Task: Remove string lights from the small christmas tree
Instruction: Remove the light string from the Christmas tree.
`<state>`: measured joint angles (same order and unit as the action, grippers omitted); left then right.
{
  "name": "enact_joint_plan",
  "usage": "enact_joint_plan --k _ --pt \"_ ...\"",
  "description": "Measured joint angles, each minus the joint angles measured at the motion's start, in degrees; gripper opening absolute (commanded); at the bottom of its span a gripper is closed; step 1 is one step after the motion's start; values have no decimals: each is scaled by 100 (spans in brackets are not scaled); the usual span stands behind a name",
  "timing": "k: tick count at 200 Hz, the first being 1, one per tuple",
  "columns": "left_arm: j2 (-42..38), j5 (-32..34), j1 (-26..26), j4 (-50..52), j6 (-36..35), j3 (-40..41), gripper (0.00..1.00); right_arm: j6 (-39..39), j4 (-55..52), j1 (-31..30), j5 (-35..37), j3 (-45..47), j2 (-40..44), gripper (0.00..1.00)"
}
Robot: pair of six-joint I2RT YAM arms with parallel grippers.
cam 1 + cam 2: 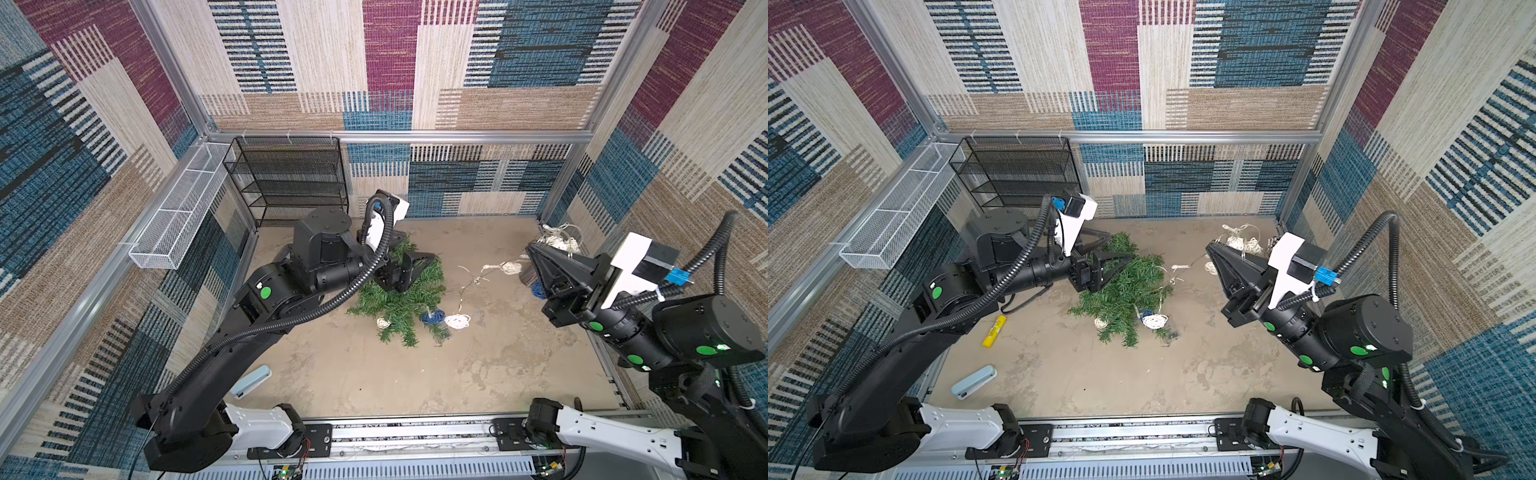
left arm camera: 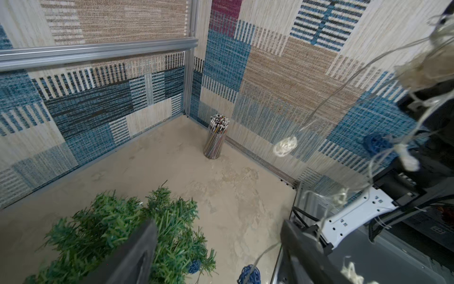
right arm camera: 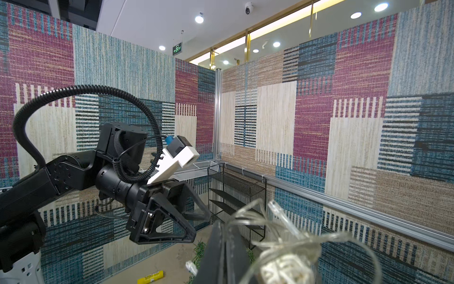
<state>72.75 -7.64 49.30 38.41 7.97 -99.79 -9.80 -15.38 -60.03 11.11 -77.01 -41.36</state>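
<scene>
**A:** How are the fingers of the left gripper [image 1: 1122, 247] set?

**B:** They are spread wide, and nothing is pinched between them. The small christmas tree [image 1: 399, 301] is laid on its side on the table [image 1: 415, 386], directly under the spread fingers. Its needles are seen close beneath the lower finger, but whether they are touched cannot be told.

**A:** And the right gripper [image 1: 530, 250]?

**B:** It is held raised, well apart from the tree, with its fingers pressed together on the string lights [image 1: 457, 321]. A tangle of pale wire and cream balls is bunched at the fingertips. From there the wire is trailed down and away from the tips toward the tree.

**A:** Where is the rest of the strand found?

**B:** A cream ball and a dark blue ball are seen on the table just beside the branches, on the side nearer the right fingers. Another cream ball is lodged at the branches' opposite edge. One more blue ball is seen below the right fingers.

**A:** What else is shown?

**B:** A cup of coloured sticks [image 2: 216, 137] is stood upright in the corner, out ahead of the left fingers. A yellow tube [image 1: 994, 331] and a pale blue stapler [image 1: 973, 381] are laid well behind them.
</scene>
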Motion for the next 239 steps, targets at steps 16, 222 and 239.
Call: enact_joint_plan --k 16,222,239 --pt "-267 212 17 33 -146 507 86 63 -72 0 0 39 -133 0" --pt "-1285 321 37 -1888 -2444 3989 61 269 -168 343 -396 166 -356 0" --pt "-1228 319 37 -2002 -2463 3978 44 286 -140 352 -404 212 -348 0"
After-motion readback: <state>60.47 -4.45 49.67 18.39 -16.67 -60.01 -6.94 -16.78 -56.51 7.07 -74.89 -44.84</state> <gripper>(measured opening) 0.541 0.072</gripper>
